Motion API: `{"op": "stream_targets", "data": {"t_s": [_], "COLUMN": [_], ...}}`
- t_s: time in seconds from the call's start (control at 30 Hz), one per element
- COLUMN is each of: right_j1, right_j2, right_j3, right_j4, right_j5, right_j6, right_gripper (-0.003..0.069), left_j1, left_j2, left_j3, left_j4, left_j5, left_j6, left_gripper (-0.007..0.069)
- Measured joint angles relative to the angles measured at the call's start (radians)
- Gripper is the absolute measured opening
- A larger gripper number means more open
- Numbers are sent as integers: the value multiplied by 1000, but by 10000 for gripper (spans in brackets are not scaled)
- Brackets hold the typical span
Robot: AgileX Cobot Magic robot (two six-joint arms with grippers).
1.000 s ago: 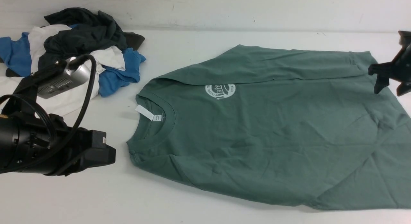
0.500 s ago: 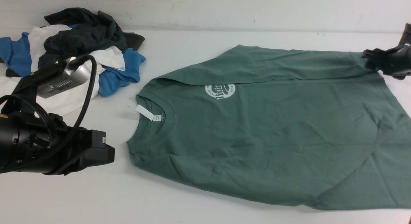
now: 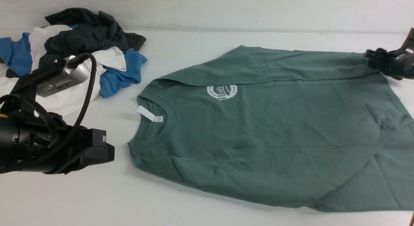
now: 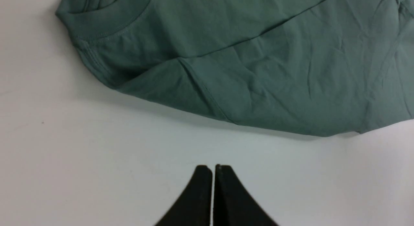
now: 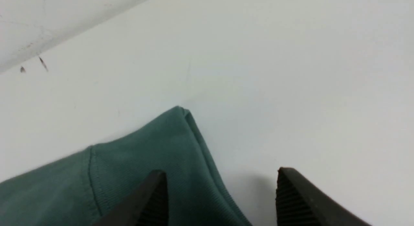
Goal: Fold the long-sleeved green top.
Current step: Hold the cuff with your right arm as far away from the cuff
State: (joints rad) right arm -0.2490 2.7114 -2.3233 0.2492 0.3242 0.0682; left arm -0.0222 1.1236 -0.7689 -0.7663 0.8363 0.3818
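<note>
The green long-sleeved top (image 3: 275, 132) lies flat on the white table, its neck to the left with the white tag (image 3: 146, 113) showing. A round white logo (image 3: 222, 92) sits on the chest, and one sleeve is folded along the far edge. My right gripper (image 3: 372, 57) is low at the sleeve's cuff at the far right. In the right wrist view it (image 5: 219, 171) stands open: one finger is over the ribbed cuff (image 5: 181, 129), the other over bare table. My left gripper (image 3: 108, 153) is shut and empty, left of the collar; its tips (image 4: 212, 167) are short of the top (image 4: 258, 57).
A heap of blue, white and dark grey garments (image 3: 81, 48) lies at the back left, behind my left arm. The back wall (image 3: 226, 9) runs just beyond the top's far edge. The top's hem runs past the right edge of the front view.
My right gripper has moved from above the top's right side back to the sleeve cuff and come down low there. The left arm has barely shifted.
</note>
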Motion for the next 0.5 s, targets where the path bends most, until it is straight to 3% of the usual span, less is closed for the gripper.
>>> {"op": "stream_targets", "data": {"t_s": [0.13, 0.27, 0.37, 0.5], "right_j1": [0, 0, 0, 1], "right_j2": [0, -6, -18, -66], "right_j3": [0, 0, 0, 1], "right_j4": [2, -10, -37, -122], "right_j5": [1, 28, 43, 89], "right_j6": [-10, -18, -18, -18], "right_gripper": [309, 63, 14, 3], "left_j1": [0, 0, 0, 0], "left_j2": [0, 2, 2, 3], "left_j3": [0, 12, 29, 60], "left_j4": [0, -3, -3, -3], "left_j5": [-7, -26, -27, -44], "left_j6": [2, 4, 4, 5], "left_gripper": [-1, -1, -1, -1]}}
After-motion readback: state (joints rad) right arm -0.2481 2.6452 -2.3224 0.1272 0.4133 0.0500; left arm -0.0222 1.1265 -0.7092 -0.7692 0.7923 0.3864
